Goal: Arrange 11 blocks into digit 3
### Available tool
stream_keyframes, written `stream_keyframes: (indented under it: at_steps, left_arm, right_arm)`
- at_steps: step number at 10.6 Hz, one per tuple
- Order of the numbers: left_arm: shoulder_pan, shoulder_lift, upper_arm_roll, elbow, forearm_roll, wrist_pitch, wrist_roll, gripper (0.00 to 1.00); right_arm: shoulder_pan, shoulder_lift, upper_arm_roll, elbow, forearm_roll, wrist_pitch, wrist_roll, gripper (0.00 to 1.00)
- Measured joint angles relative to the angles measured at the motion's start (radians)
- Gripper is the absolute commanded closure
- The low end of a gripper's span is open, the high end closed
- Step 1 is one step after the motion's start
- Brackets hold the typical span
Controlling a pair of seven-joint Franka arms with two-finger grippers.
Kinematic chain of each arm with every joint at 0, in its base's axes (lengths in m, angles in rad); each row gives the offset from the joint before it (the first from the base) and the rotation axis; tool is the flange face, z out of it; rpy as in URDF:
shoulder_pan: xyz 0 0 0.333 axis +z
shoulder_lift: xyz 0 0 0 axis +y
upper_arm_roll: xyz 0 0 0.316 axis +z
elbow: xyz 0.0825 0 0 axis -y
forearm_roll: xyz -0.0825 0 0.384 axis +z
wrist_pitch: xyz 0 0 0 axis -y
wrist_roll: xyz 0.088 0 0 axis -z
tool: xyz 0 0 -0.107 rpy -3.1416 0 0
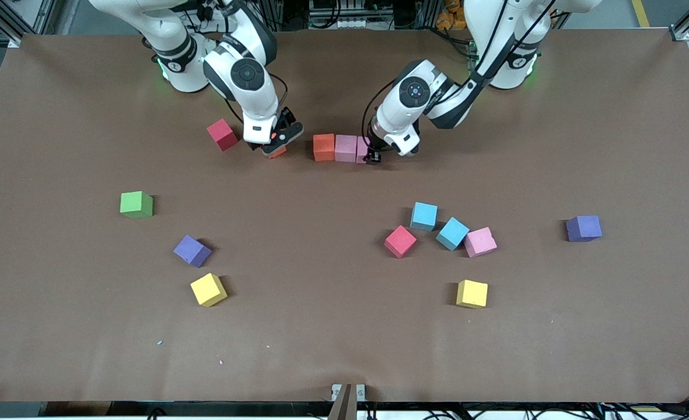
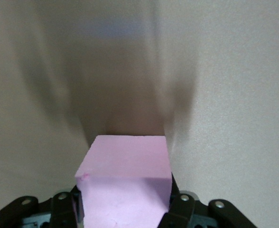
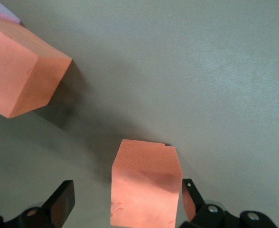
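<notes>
The left gripper (image 1: 372, 156) is clamped on a pink cube (image 2: 125, 183), setting it against the pink (image 1: 346, 147) and orange (image 1: 324, 147) cubes of the row. The right gripper (image 1: 275, 150) stands wide open around a loose orange cube (image 3: 144, 183) near that row.

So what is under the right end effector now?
An orange cube sits on the table between the open fingers of the right end effector. In the front view the end effector covers most of it.
</notes>
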Motion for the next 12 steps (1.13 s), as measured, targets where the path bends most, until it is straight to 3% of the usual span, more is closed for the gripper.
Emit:
stream_keyframes:
  at_steps: [1, 9, 10, 12]
  left_arm:
    - [0.000, 0.001, 0.000, 0.002, 0.000, 0.000, 0.000, 0.00]
    - [-0.001, -0.008, 0.000, 0.005, 0.054, -0.008, 0.000, 0.00]
    - [-0.001, -0.018, 0.000, 0.007, 0.058, -0.025, 0.000, 0.00]
    - [-0.001, -0.053, -0.001, 0.011, 0.063, -0.076, 0.000, 0.00]
  right_arm:
    - [0.000, 0.000, 0.001, -0.003, 0.000, 0.000, 0.000, 0.00]
    - [-0.001, 0.022, 0.000, -0.060, 0.001, 0.082, 0.000, 0.00]
    - [-0.001, 0.030, 0.000, -0.060, 0.001, 0.090, 0.000, 0.05]
    - [-0.002, 0.043, -0.001, -0.060, 0.001, 0.100, 0.000, 0.31]
